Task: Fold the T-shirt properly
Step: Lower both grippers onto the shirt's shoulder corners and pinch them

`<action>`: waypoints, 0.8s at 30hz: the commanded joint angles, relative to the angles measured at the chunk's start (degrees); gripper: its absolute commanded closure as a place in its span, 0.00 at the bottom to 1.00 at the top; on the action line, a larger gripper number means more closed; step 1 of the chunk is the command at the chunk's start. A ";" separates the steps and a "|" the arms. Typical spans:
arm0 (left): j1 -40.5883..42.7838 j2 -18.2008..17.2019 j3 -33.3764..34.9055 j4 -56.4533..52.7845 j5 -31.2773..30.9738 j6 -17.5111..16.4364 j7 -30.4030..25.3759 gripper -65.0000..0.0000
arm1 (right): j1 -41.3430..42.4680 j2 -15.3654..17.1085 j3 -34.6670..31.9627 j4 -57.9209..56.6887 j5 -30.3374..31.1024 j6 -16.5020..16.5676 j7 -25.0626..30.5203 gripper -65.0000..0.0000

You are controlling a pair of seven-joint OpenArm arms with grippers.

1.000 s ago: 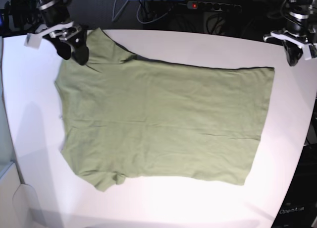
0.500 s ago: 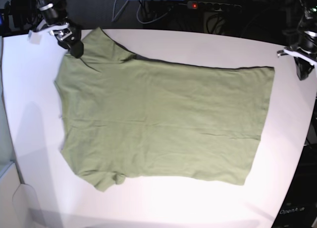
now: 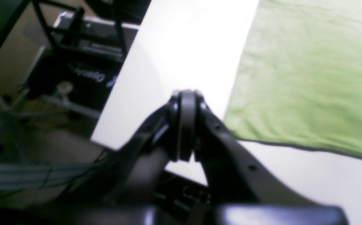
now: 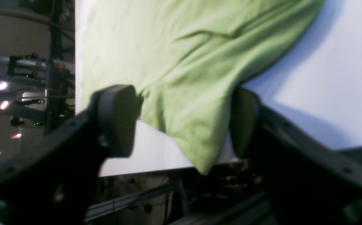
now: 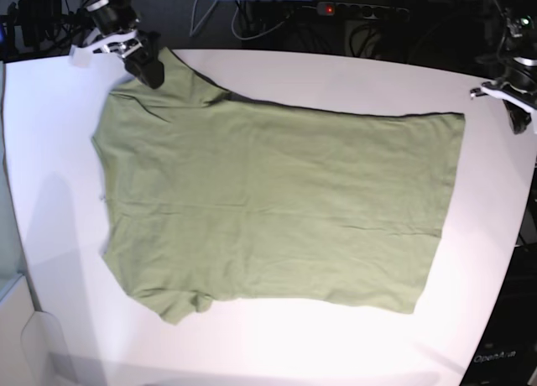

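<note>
The olive-green T-shirt [image 5: 277, 201] lies spread flat on the white table [image 5: 336, 75], collar end at the left and hem at the right. My right gripper [image 5: 149, 70] stands at the far left sleeve [image 5: 172, 67]. In the right wrist view it [image 4: 181, 120] is open, and the sleeve tip [image 4: 199, 125] hangs between its two black fingers [image 4: 116, 118] over the table's edge. My left gripper [image 5: 518, 117] hovers off the far right hem corner. In the left wrist view it [image 3: 185, 100] is shut on nothing, with the hem [image 3: 293, 93] to its right.
Dark cables and a power strip [image 5: 361, 13] run behind the table's far edge. Equipment frames [image 3: 74, 40] stand beyond the right side. A bare white strip of table [image 5: 277, 344] borders the shirt at the front.
My right gripper has moved back and to the right, up to the far sleeve, and its jaws have narrowed a little. The left gripper drifted right and a little nearer, still shut.
</note>
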 commanded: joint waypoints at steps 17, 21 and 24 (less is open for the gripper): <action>-7.26 -1.21 -0.39 -11.95 -0.16 -8.31 -1.00 0.71 | 1.10 0.81 -0.79 -1.58 -0.15 -0.91 -1.11 0.99; -9.64 -1.21 -0.48 -16.96 -0.16 -11.39 -1.00 0.54 | 1.10 1.16 -0.79 -1.67 -0.15 -0.91 -1.20 0.99; -10.43 -1.21 -0.39 -19.25 -0.16 -13.85 -1.00 0.54 | 1.10 1.25 -0.79 -1.67 -0.15 -0.91 -1.20 0.99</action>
